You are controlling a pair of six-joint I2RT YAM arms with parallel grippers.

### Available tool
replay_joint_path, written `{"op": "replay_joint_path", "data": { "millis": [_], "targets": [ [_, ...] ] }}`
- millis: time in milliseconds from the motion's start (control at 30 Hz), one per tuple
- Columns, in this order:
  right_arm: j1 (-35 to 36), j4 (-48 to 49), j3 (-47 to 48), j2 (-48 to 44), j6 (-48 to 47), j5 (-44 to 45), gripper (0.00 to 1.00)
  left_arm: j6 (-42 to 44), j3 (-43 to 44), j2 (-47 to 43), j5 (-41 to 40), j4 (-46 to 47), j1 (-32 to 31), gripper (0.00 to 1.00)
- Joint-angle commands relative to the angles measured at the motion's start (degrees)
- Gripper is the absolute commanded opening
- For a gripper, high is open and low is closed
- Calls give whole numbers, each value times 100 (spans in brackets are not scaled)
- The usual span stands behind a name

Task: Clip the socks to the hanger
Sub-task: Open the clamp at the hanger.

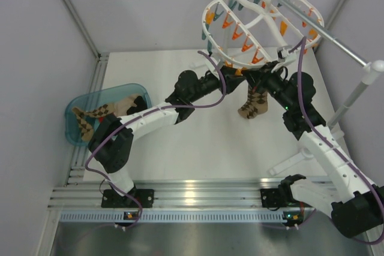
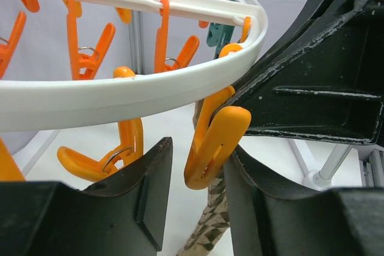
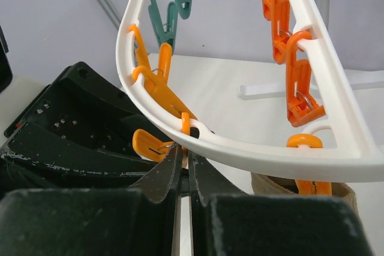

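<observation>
top: overhead, whole table (image 1: 198, 148) | wrists: close, angled upward beneath hanger (image 2: 120, 94) | shared: hanger

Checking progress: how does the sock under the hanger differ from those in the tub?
The hanging sock dangles under the hanger; the tub socks lie flat in the blue tub. The hanging sock is beside the left end effector and the right end effector; the tub socks lie far off. Same brown diamond pattern.
</observation>
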Motion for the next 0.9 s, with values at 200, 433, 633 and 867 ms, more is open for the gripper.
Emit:
{"op": "replay_joint_path", "data": {
  "millis": [200,433,633,867],
  "targets": [
    [-61,-180,241,-69,-131,-279,0,630,223,-37,394,391,-33,6],
    [-87,-197,127,-314,-201,-121,48,534,215,86,490,294,-16,0],
    [-237,-136,-40,-596,-298,-339,56,499,188,122,499,277,-25,0],
    [-245,66,47,-333,-78,-745,71,464,197,139,543,294,-16,0]
  ]
}}
